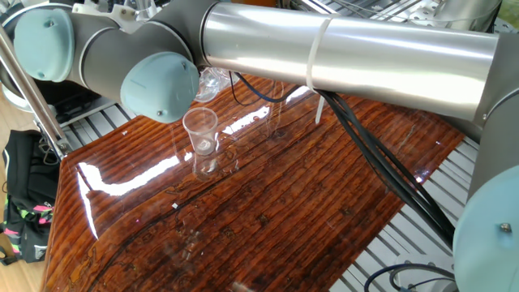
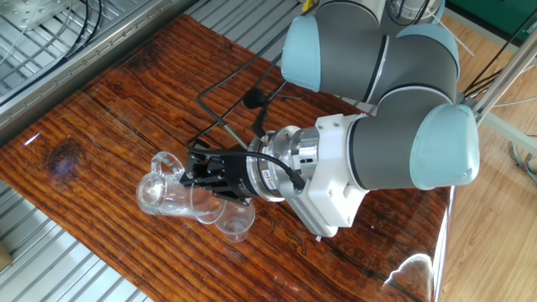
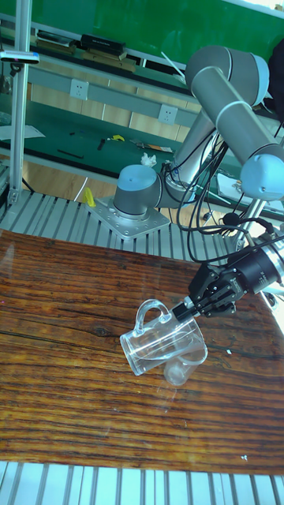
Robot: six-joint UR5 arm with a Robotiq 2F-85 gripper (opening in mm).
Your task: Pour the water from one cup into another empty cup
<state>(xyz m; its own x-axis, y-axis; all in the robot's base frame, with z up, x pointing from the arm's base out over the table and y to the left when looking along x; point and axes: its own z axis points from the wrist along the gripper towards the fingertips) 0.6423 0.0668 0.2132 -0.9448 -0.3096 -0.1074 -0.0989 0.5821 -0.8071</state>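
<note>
Presently I have the gripper (image 2: 198, 174) closed on the glass mug (image 2: 172, 195), its black fingers (image 3: 192, 304) clamped at the rim end. I hold the mug off the tabletop (image 2: 109, 126), tipped well over on its side, handle (image 3: 149, 312) uppermost and base toward the left in the tall fixed view. The small tapered cup (image 1: 200, 131) stands upright on the wood directly beneath and just beside the mug's mouth; in the other fixed view the two overlap, and I cannot tell whether they touch. The cup sits toward the edge of the tabletop that borders the metal slats (image 2: 75, 260). A little water (image 1: 205, 146) appears to lie in the bottom of the cup, though glare makes this uncertain. No stream is discernible between mug and cup. My arm (image 1: 349, 45) crosses over the tabletop, its black cables (image 1: 381, 162) trailing below.
</note>
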